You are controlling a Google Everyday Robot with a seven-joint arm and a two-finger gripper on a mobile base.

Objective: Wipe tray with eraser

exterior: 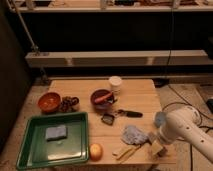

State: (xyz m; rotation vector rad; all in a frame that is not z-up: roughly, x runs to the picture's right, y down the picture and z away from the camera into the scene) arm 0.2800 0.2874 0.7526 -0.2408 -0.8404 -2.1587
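Eraser (56, 132): blue-grey rectangular pad, flat in green tray (30, 150); gripper (157, 144) at table (145, 95) front corner, state unclear.

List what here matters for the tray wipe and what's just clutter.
Job:
- green tray
- eraser, lying inside the tray
- pincer, at the table's front right corner, far from the tray

Clutter:
- orange bowl
- dark red bowl
- white cup
- blue cloth
- orange fruit
- black-handled tool
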